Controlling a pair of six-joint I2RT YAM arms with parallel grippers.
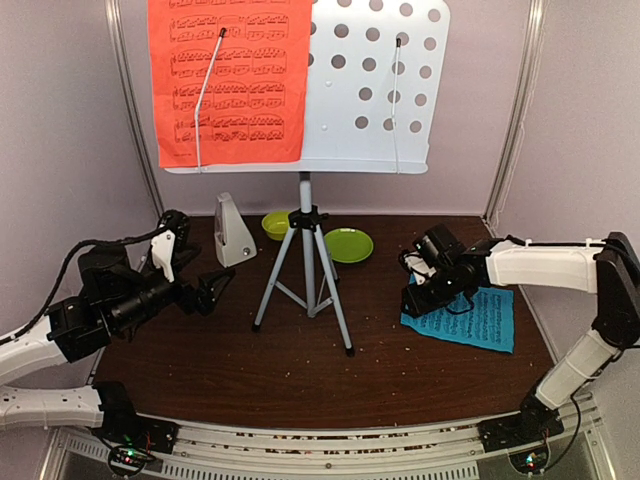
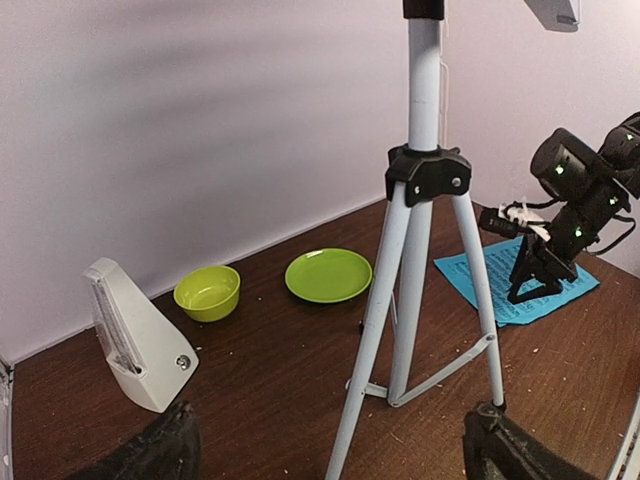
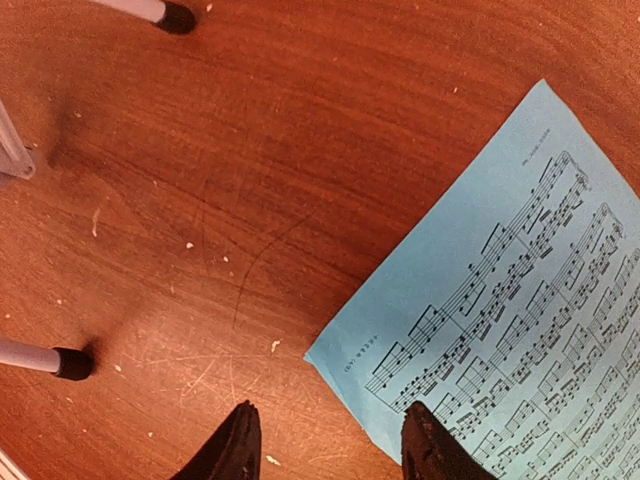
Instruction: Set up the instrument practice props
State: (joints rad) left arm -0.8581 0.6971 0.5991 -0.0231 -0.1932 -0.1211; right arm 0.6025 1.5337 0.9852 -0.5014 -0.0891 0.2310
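Currently the right pincer [image 3: 335, 440], released, sits at a corner of the blue music sheet [image 3: 500, 300] flat on the tabletop [image 3: 250, 150]; left pincer [image 2: 330, 445] gapes empty facing the tripod [image 2: 424, 90].

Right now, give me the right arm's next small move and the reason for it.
Probably lower the right gripper onto the corner of the blue sheet and pinch it. Its jaws stand open by that corner, the sheet lies flat on the table, and the red sheet fills the left half of the stand desk, leaving the right half bare.
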